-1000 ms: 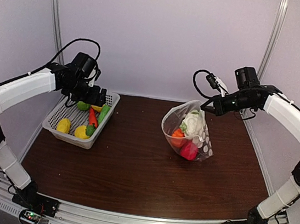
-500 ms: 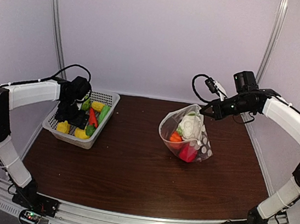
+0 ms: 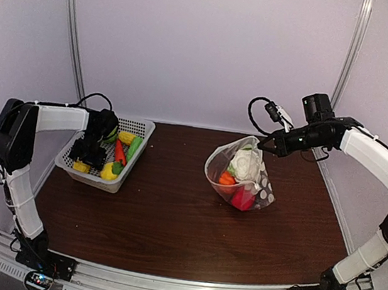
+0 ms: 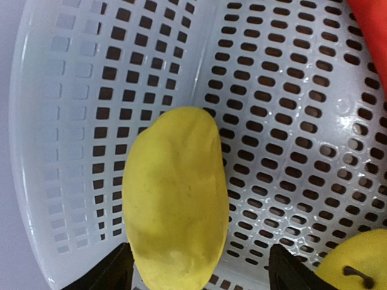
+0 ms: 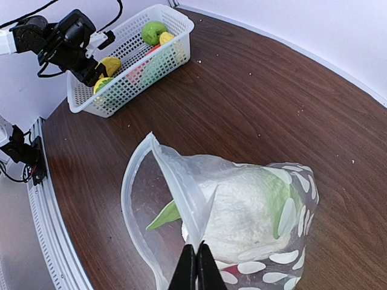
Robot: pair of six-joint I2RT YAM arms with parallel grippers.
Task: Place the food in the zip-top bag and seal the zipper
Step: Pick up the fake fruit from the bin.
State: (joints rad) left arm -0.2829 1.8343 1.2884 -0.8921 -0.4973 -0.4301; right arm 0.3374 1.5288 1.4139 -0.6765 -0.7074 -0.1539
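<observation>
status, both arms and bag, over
Left end effector open, straddling yellow oval fruit in white mesh basket. Right end effector shut on clear polka-dot zip-top bag rim, mouth open. No obstruction seen.

Robotics lab test cell: plain white panels [image 3: 207, 46] are boxing in a dark wood desk [image 3: 170, 220], aluminium posts [image 3: 71, 29] are framing the corners, both arms [image 3: 372, 150] are sitting bolted to a metal rail [image 3: 182, 286], cables [image 3: 251, 108] are hanging loose.

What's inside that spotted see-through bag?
Inside the dotted bag are a white-and-green food on top, and an orange piece and a red piece lower down. Anything beneath or behind them is covered.
</observation>
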